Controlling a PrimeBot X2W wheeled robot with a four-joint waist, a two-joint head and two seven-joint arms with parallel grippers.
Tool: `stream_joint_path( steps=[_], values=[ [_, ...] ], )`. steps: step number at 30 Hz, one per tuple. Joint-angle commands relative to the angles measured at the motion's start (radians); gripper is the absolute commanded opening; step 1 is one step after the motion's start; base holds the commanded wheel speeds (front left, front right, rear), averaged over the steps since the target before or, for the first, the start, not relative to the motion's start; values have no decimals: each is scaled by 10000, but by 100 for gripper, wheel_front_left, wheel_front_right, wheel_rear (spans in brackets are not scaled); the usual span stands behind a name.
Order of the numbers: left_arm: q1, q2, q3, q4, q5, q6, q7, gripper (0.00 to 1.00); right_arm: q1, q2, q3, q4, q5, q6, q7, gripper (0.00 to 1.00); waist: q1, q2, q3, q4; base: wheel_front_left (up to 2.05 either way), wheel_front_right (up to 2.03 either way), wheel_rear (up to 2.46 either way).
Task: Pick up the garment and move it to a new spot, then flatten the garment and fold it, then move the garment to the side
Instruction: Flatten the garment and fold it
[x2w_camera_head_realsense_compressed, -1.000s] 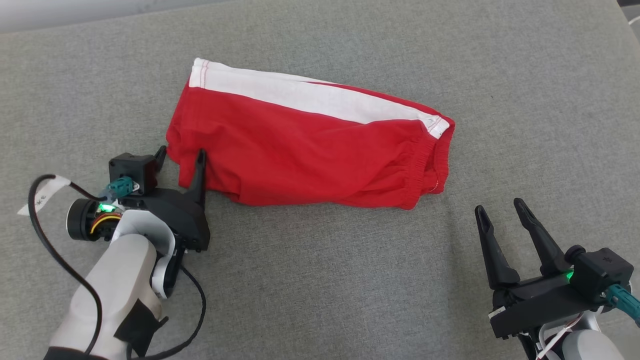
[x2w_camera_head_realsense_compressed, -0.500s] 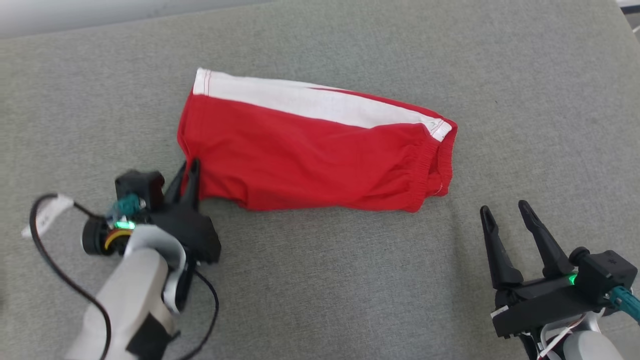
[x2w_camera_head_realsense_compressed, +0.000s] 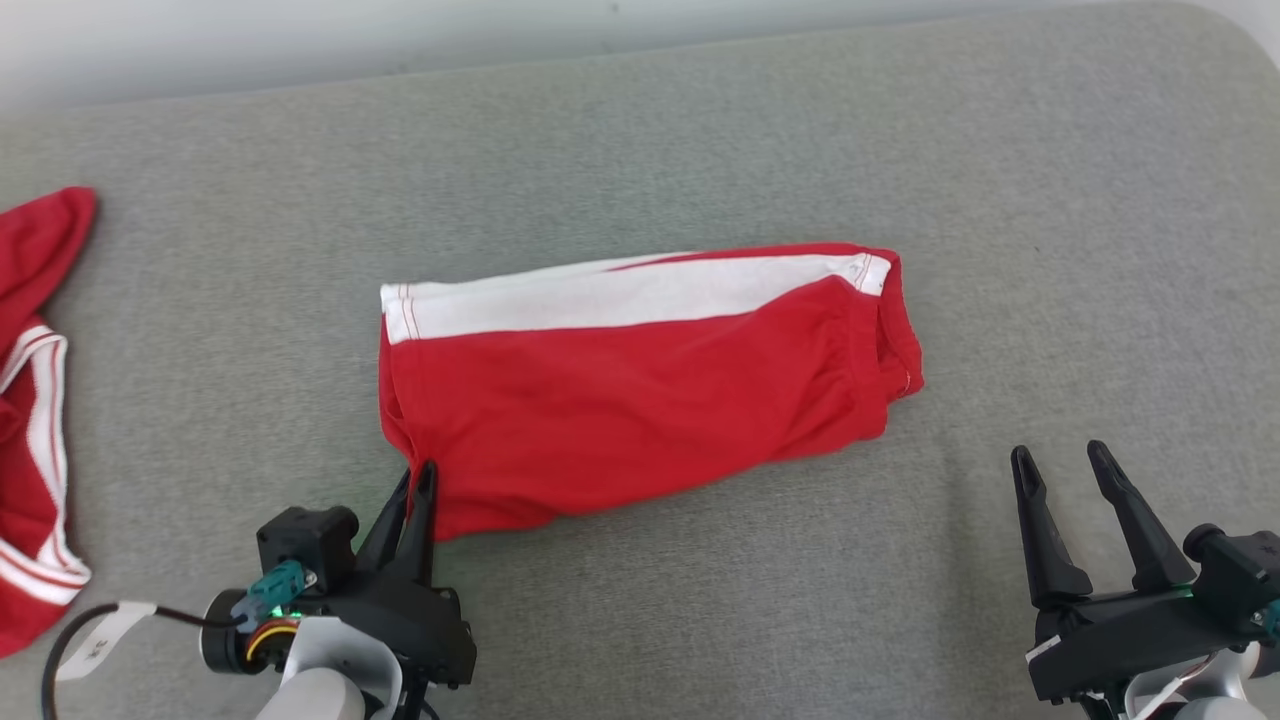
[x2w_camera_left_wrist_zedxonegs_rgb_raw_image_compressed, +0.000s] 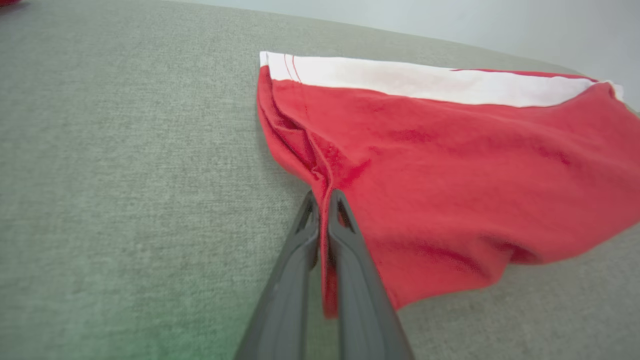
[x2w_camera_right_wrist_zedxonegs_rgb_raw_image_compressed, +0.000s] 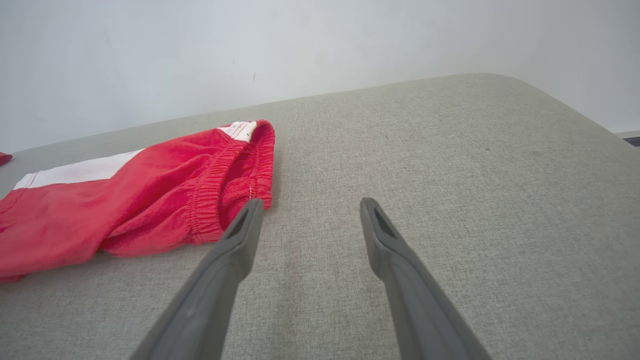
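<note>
Red, soft jersey with 1 white side stripe forms the garment (x2w_camera_head_realsense_compressed: 640, 400), seen in the head view lying folded in 2 and fairly flat at the middle of the grey woven surface (x2w_camera_head_realsense_compressed: 700, 620). Its near left corner is pinched by the left gripper (x2w_camera_head_realsense_compressed: 417, 475); the right gripper (x2w_camera_head_realsense_compressed: 1060, 452) is held apart, off the cloth. Flattening and folding are judged done; the move aside is judged left. In the left wrist view, taut creases are drawn into the closed fingers. In the right wrist view, the ruched elastic waistband (x2w_camera_right_wrist_zedxonegs_rgb_raw_image_compressed: 207, 195) is seen just beside the spread fingers.
</note>
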Motion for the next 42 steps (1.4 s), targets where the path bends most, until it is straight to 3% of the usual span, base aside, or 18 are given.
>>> stream_joint_path(
  steps=[1, 2, 4, 5, 13, 21, 29, 42],
  values=[
    [282, 127, 19, -213, -162, 85, 97, 0, 109, -17, -70, -67, 55, -3, 66, 100, 1, -1, -154, 224, 0, 0, 0],
    [333, 146, 26, -287, -199, 101, 142, 0, 104, -8, -87, -96, 68, -3, 108, 100, 1, -1, -168, 246, 0, 0, 0],
    [359, 128, 29, -358, -230, 55, 204, 71, 81, 10, -78, -108, 97, -3, 164, 100, 1, -1, -209, 274, 0, 0, 0],
    [325, 119, 58, -380, -240, 71, 154, 100, 54, 8, -68, -107, 110, -3, 201, 100, 1, -1, -231, 276, 0, 0, 0],
    [426, 200, 498, -510, 23, 537, -806, 100, -112, 100, -39, -13, 127, -3, 101, 100, 1, -1, -510, 224, 0, 0, 0],
    [463, 417, 1106, -1584, 735, 827, -1713, 100, -361, 89, 83, 167, -149, -3, -9, 100, 1, -1, -971, 361, 0, 0, 0],
    [1369, 977, 1126, -2873, 1884, 1266, -1777, 100, -275, -47, 373, 226, -505, -3, 55, 100, 1, -1, -1460, 417, 0, 0, 0],
    [2456, 1369, 904, -3827, 2070, 1743, -1123, 100, 169, 102, 191, -8, -732, -3, 301, 100, 1, -1, -1739, 597, 0, 0, 0]
  ],
)
